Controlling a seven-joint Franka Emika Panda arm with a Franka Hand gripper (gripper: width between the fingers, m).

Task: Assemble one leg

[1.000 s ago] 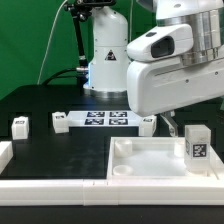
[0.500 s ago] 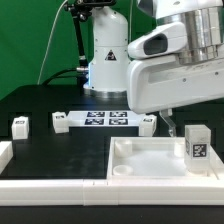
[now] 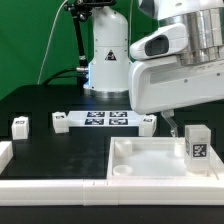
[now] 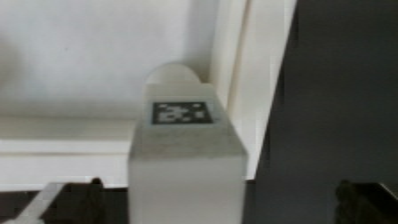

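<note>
A leg (image 3: pixel 196 143), a white post with a tag on its side, stands upright on the white tabletop (image 3: pixel 140 175) near that part's edge on the exterior view's right. In the wrist view the same leg (image 4: pixel 178 150) lies between my gripper's (image 4: pixel 217 203) dark fingertips (image 4: pixel 71 200), with a gap on each side. The gripper is open and holds nothing. In the exterior view the arm's white housing (image 3: pixel 175 70) hangs just above and behind the leg, and one dark finger (image 3: pixel 170 126) shows beside it.
Three more legs lie on the black table: one at the exterior view's left (image 3: pixel 20 125), one (image 3: pixel 60 121) and another (image 3: pixel 148 122) at the ends of the marker board (image 3: pixel 105 119). A white rail (image 3: pixel 50 186) runs along the front. The robot base (image 3: pixel 105 60) stands behind.
The arm's housing has shifted slightly toward the exterior view's right. The leg and the other parts have not moved.
</note>
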